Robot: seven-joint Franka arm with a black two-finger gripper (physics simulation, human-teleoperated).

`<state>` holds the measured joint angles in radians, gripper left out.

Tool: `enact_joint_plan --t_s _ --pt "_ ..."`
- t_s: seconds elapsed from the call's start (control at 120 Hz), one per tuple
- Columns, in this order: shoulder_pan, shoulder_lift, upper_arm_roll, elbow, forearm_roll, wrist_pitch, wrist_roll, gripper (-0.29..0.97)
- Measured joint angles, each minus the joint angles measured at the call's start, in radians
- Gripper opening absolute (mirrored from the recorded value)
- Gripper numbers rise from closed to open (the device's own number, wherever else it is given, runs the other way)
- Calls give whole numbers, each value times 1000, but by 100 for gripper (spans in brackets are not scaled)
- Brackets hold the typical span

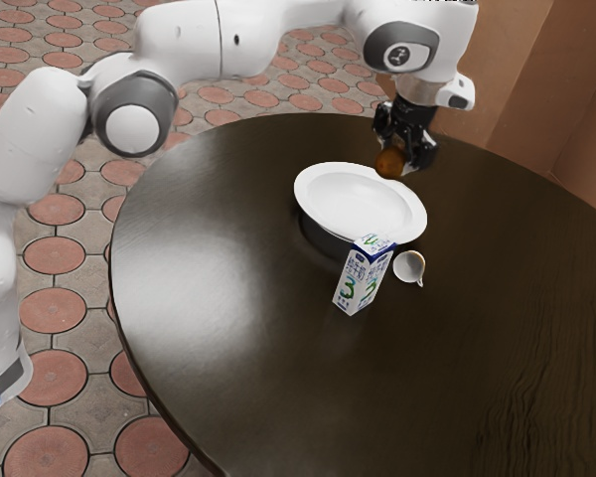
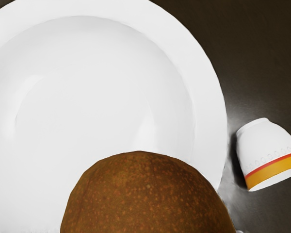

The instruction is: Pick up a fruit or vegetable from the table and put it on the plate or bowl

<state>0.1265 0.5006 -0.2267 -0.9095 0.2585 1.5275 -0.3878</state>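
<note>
The black gripper point(image 1: 398, 159) grips a brown fruit point(image 1: 387, 161) point(image 2: 145, 194), holding it in the air above the far rim of the bare white plate point(image 1: 353, 204) point(image 2: 87, 97). By the plate, a small cup point(image 1: 408, 266) point(image 2: 269, 155) lies tipped over next to an upright milk carton point(image 1: 362, 273).

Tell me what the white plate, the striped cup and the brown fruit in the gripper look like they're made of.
Plate: probably glazed ceramic, smooth white with a soft sheen. Cup: likely ceramic too, white with a painted orange-and-red band. Brown fruit: organic, with a matte, rough skin and fine pale speckles, held in the gripper.
</note>
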Motion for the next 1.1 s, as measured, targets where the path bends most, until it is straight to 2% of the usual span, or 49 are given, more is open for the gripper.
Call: enact_joint_plan --t_s 0.167,0.592,0.667,0.733,0.933,0.983,1.033,1.067,1.1 --pt "104 43 1 -36 2 -20 1 27" --pt "158 163 2 -1 -1 -30 8 26" --pt "159 170 2 2 -5 -30 10 43" --pt "159 170 0 4 -9 -29 12 53" --pt "148 159 -7 17 -17 -32 26 64" --pt "139 138 -24 19 -18 -38 36 65" --pt "117 66 -75 10 -14 -60 55 66" --pt "96 -16 -107 -33 -4 -84 66 67" --pt "79 -140 -127 -140 6 -106 76 67"
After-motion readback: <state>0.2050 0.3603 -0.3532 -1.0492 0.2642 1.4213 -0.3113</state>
